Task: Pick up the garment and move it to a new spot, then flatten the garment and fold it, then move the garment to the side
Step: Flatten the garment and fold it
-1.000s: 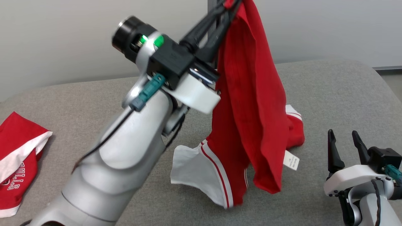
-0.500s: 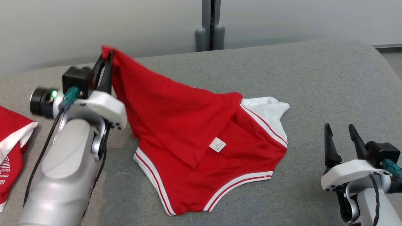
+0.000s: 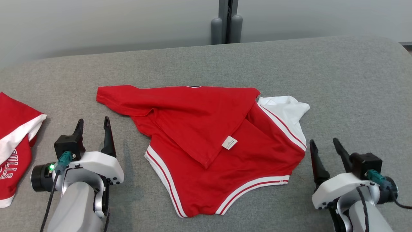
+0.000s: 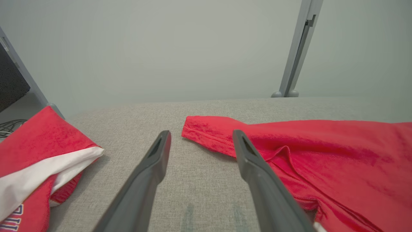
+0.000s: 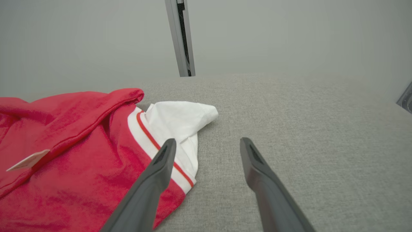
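Head view: a soft red jersey garment (image 3: 206, 129) with white striped trim lies spread, partly doubled over itself, on a grey woven surface (image 3: 338, 80). It sits between two pincers: to the right of the left pincer (image 3: 93, 120), clear of it, and just left of the right pincer (image 3: 323, 141). Each pincer has two long, dark, tapered fingers standing apart and holding nothing. One small white label (image 3: 229, 142) shows on the red cloth. A second garment (image 3: 16, 145), red and white with lettering, lies crumpled to the left of the left pincer, making two garments in all.

Left wrist view: the left pincer (image 4: 201, 132) is spread wide and empty. The garment (image 4: 322, 145) has its red sleeve end just beyond the fingertips and runs off to the right. The second garment (image 4: 32, 151) lies to the left.

Right wrist view: the right pincer (image 5: 208, 140) is spread wide and empty. The garment (image 5: 80, 154) lies to its left, with one white sleeve (image 5: 180, 119) just beyond the left finger.
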{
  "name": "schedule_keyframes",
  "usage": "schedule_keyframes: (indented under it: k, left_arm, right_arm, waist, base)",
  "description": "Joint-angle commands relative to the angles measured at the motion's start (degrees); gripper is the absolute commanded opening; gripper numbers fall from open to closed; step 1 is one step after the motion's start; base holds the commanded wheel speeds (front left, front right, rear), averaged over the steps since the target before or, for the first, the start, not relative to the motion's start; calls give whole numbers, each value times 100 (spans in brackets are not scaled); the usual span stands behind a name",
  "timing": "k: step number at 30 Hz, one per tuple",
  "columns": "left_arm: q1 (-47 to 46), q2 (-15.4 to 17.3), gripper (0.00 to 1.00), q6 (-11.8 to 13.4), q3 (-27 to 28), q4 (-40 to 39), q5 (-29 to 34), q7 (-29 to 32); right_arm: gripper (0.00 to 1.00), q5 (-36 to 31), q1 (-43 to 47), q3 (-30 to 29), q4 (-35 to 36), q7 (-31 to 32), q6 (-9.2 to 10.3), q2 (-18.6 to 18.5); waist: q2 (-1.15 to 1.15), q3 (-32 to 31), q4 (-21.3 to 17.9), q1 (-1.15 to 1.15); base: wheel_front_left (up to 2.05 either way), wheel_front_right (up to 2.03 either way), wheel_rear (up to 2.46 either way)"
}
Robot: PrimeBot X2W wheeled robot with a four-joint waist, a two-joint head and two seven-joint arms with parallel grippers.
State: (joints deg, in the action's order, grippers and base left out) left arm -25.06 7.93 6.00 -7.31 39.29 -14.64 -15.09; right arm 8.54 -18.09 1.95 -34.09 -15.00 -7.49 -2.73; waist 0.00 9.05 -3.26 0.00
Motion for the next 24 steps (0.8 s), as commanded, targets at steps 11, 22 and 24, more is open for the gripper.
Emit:
schedule_keyframes:
  k: [11,22,24]
  left_arm:
    - [728,-431,100,-277,405,-841,350,-11]
    - [1228,-492,100,-242,106,-1595,-51,-11]
    - [1261,-490,100,-230,-45,-1680,-88,-11]
  right_arm:
    - [100,151,318,717,-815,-27,-1,-37]
    - [0,150,-248,1027,-1148,-11,1,-325]
    - [0,62,-478,966,-1062,-16,1,-553]
  waist:
    - [0,-38,307,0]
    - [0,97,447,0]
    - [0,137,512,0]
  base:
    - [0,0,0]
    - [0,0,0]
    - [0,0,0]
